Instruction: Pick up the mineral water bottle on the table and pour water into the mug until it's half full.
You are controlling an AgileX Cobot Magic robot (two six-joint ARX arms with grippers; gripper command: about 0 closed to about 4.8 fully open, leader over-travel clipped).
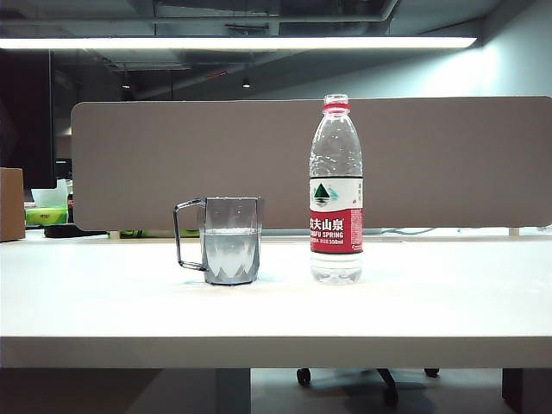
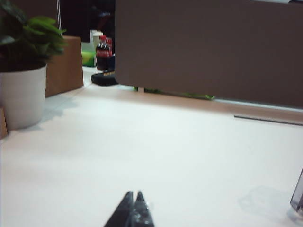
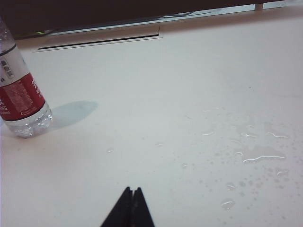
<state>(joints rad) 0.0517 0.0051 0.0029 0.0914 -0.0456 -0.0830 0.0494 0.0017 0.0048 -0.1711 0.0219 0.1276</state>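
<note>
Bottle (image 1: 335, 190) stands upright on table (image 1: 276, 319), uncapped, just right of mug (image 1: 231, 240), not touching. Mug approx half full of water (image 1: 231, 250), handle pointing left. Grey partition (image 1: 172, 164) behind both. Neither arm shows in exterior view. Left gripper (image 2: 134, 196) low over bare table, tips pressed together, holding nothing; potted plant (image 2: 21, 71) off to the side, mug edge at frame border. Right gripper (image 3: 131, 190) also pinched shut, empty, low over table w/ spilled droplets (image 3: 258, 153); bottle base well apart from it.

Left end effector (image 2: 134, 201), tips together, low over the white table (image 2: 156, 151); potted plant (image 2: 23, 61) beyond.
</note>
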